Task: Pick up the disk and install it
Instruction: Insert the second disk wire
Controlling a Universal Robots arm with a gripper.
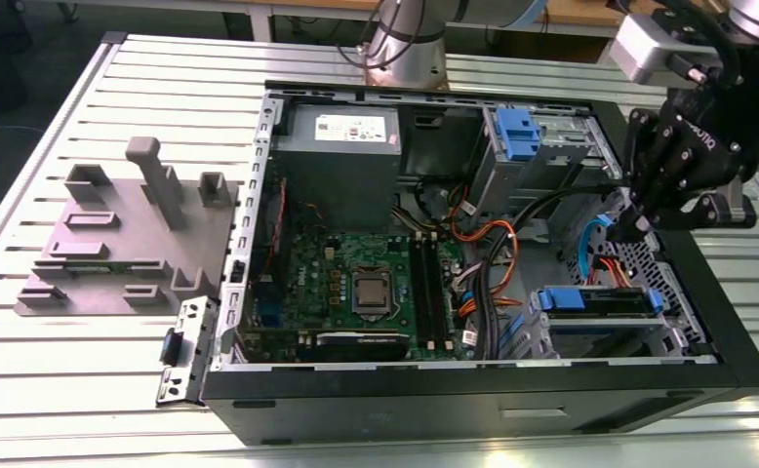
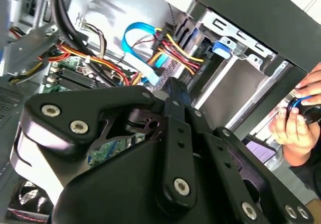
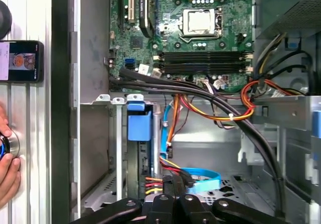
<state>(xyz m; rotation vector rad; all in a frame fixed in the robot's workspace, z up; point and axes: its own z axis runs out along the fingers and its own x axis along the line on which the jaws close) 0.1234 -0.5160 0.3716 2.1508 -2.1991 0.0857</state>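
The disk (image 1: pixel 597 302) sits inside the open computer case (image 1: pixel 484 395), in the drive bay at the case's near corner on the exterior view's right, close against the black near wall. It shows edge-on. A blue plastic rail runs along its upper side with a dark strip set into it, and a thin slice of metal body lies below. In the first wrist view the disk (image 3: pixel 139 126) shows a chunky blue tab standing between the bay's bright steel walls, with the darker body running on from it. Red, yellow and black power wires (image 3: pixel 153 184) and a flat blue data cable (image 3: pixel 203 179) lie just beside its end.

The gripper (image 1: pixel 631 226) hangs over the same end of the case, farther from the near wall than the disk and apart from it. In both wrist views its fingertips (image 3: pixel 174 184) look drawn together with nothing between them, the tips (image 2: pixel 175 86) poised above the bundle of wires.

A second blue caddy (image 1: pixel 516 132) sits in the far bay. A person's hand (image 3: pixel 7 169) holds a small round object over the slatted table (image 1: pixel 41 341) outside the near wall.
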